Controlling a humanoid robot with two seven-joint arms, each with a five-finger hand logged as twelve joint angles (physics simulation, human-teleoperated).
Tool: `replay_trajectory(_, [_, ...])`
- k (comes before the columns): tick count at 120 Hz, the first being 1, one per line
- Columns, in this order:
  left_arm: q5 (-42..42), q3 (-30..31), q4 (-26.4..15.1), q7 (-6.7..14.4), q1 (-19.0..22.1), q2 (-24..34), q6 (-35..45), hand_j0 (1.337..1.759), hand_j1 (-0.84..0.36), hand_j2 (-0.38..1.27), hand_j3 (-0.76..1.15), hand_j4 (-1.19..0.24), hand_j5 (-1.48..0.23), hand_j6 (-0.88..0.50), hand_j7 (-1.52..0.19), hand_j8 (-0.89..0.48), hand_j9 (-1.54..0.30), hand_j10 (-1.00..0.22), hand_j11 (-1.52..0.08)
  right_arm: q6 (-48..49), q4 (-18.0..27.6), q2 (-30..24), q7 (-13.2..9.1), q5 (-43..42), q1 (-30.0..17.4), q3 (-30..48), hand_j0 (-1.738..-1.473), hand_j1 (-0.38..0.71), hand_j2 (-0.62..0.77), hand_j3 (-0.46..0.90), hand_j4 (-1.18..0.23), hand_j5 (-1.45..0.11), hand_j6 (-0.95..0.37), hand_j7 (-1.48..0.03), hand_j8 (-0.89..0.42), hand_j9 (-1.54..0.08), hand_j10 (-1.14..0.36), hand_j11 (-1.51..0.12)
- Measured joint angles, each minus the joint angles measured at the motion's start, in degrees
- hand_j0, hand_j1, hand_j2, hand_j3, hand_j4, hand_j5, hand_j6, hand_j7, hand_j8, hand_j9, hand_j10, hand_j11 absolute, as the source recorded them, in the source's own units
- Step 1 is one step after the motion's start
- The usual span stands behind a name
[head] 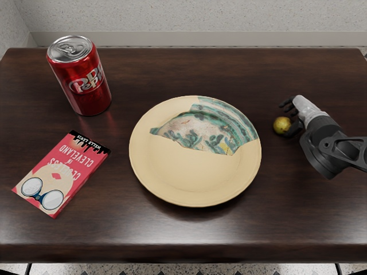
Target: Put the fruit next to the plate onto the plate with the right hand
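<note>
A small yellow-gold fruit (281,125) lies on the dark table just right of the plate. The cream plate (189,172), with a green and white pattern on its far half, sits at the table's middle with nothing on it. My right hand (291,116) comes in from the right edge and sits right against the fruit's right side. Its dark fingers (285,105) are spread, one above the fruit and one behind it, and are not closed around it. The left arm is out of view.
A red Dr Pepper can (79,74) stands at the back left. A red paperback book (60,172) lies at the front left. The wooden table (172,229) ends at a wall behind and at its front edge below.
</note>
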Motion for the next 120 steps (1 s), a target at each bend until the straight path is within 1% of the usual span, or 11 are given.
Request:
replay_trajectory(26, [0.0,0.0,0.0,0.0,0.0,0.0,0.0,1.658,0.32,0.00,0.00,-0.02,-0.03,-0.02,-0.03,-0.02,-0.03,-0.02,-0.03,-0.1,-0.5,1.5,-0.6,0.2,0.5,-0.7,-1.658,0.14,-0.07,0.00,-0.42,-0.55,-0.42,-0.54,-0.42,-0.55,-0.42,-0.55])
replay_trajectory(46, [0.0,0.0,0.0,0.0,0.0,0.0,0.0,1.658,0.32,0.00,0.00,-0.02,-0.03,-0.02,-0.03,-0.02,-0.03,-0.02,-0.03,0.0,-1.1,1.9,-0.6,0.3,0.4,-0.9,-1.657,0.14,-0.10,0.00,-0.42,-0.56,-0.42,-0.55,-0.42,-0.56,-0.42,-0.56])
replay_trajectory(68, [0.0,0.0,0.0,0.0,0.0,0.0,0.0,1.658,0.32,0.00,0.00,-0.02,-0.03,-0.02,-0.03,-0.02,-0.03,-0.02,-0.03,0.2,-1.8,2.0,-0.6,0.5,0.3,-1.5,-1.657,0.15,-0.10,0.00,-0.42,-0.56,-0.42,-0.55,-0.42,-0.56,-0.42,-0.56])
replay_trajectory(78, [0.0,0.0,0.0,0.0,0.0,0.0,0.0,1.658,0.32,0.00,0.00,-0.02,-0.03,-0.02,-0.03,-0.02,-0.03,-0.02,-0.03,0.1,-2.0,2.0,-0.6,0.6,0.3,-1.5,-1.657,0.16,-0.08,0.00,-0.43,-0.57,-0.43,-0.56,-0.43,-0.57,-0.43,-0.57])
replay_trajectory(104, [0.0,0.0,0.0,0.0,0.1,0.0,0.0,1.658,0.32,0.00,0.00,-0.02,-0.03,-0.02,-0.03,-0.02,-0.03,-0.02,-0.03,0.1,-2.2,2.0,-0.7,0.7,0.3,-1.5,-1.658,0.22,-0.04,0.00,-0.49,-0.64,-0.49,-0.64,-0.49,-0.64,-0.49,-0.64])
replay_trajectory(120, [0.0,0.0,0.0,0.0,0.0,0.0,0.0,1.658,0.32,0.00,0.00,-0.02,-0.03,-0.02,-0.03,-0.02,-0.03,-0.02,-0.03,0.3,-2.2,2.0,-0.7,0.5,0.2,-1.5,-1.656,0.25,0.00,0.00,-0.53,-0.69,-0.47,-0.69,-0.51,-0.69,-0.53,-0.69])
